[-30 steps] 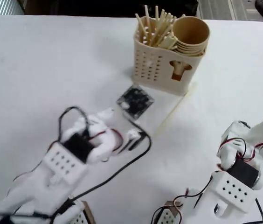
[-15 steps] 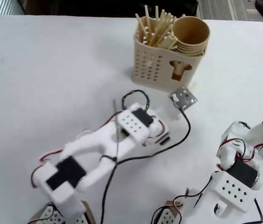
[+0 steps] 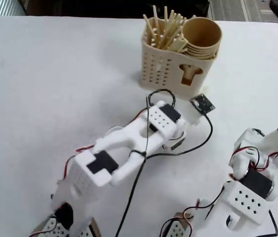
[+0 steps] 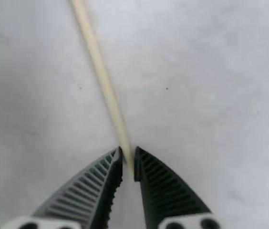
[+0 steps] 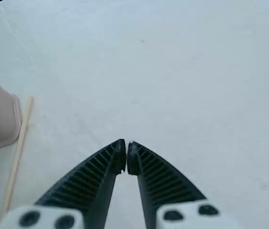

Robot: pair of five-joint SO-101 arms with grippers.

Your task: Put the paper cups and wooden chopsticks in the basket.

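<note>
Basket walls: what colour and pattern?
Cream basket, its walls dotted with rows of small holes. The high view shows it best.

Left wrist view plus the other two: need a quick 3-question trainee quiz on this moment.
1. True or false: the right gripper is wide open.
2. What sits between the left gripper tips? A) a chopstick B) a lid C) nothing
3. Fill in: the paper cups stand stacked inside the ____.

Key: 1 false, it is shut with nothing in it. 2 A. 3 basket.
</note>
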